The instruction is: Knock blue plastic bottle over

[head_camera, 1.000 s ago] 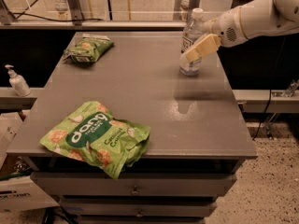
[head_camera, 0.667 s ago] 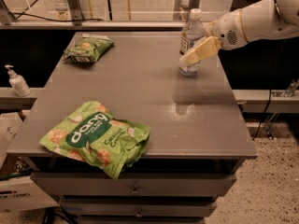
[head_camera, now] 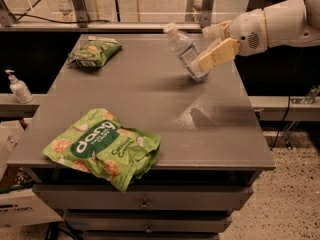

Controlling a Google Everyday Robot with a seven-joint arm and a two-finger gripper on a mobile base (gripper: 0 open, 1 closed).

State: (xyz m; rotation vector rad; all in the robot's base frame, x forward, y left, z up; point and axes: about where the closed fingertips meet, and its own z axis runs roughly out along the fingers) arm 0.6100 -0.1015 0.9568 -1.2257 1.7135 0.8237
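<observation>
The blue plastic bottle [head_camera: 182, 47] is clear with a white cap and a white-and-blue label. It stands at the far right of the grey table [head_camera: 150, 99], tilted steeply to the left with its cap up-left and its base still on the tabletop. My gripper [head_camera: 205, 48] is open, reaching in from the right. Its cream fingers [head_camera: 218, 54] press against the bottle's lower right side.
A large green snack bag [head_camera: 102, 146] lies at the table's front left corner. A smaller green bag [head_camera: 94, 52] lies at the back left. A white pump dispenser [head_camera: 18, 87] stands on a ledge left of the table. Drawers sit below the tabletop.
The bottle stood upright between my fingers before. Now it leans far to the left, pushed by my gripper, which has moved slightly right.
</observation>
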